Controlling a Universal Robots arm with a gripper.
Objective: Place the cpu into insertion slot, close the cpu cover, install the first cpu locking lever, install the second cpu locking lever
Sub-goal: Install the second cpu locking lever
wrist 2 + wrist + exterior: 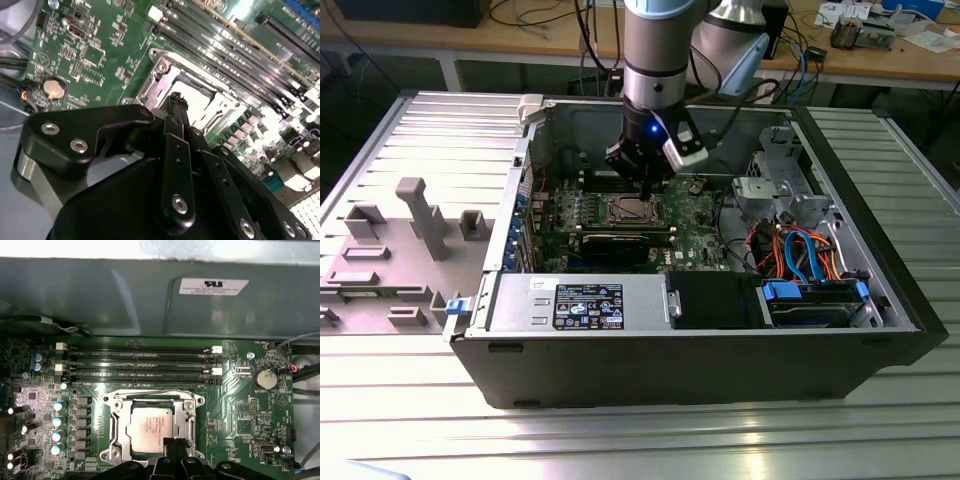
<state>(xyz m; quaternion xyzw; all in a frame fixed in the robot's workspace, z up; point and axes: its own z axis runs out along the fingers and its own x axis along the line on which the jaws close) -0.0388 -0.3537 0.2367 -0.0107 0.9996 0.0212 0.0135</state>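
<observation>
The small flat square cpu with its dull silver-grey metal top [151, 429] already lies in the square silver-rimmed insertion slot [116, 432] on the green circuit board [240, 405], so the first step looks done. The thin silver metal cpu cover [150, 399] appears to lie down around the chip, its window framing the metal top, though I cannot tell whether it is fully seated, nor whether either locking lever is latched; those steps look unfinished. The black gripper [175, 444] hangs just over the near edge of the socket, its slim fingertips [176, 102] drawn together with nothing visibly between them, at or just above the frame's edge. Around the socket, a row of long black memory slots [140, 365] runs alongside, a round silver coin battery [264, 379] sits well apart, and the grey steel case wall [150, 295] rises behind. In the exterior view, orange and blue cables [800, 250] bundle toward the exterior view's right.
</observation>
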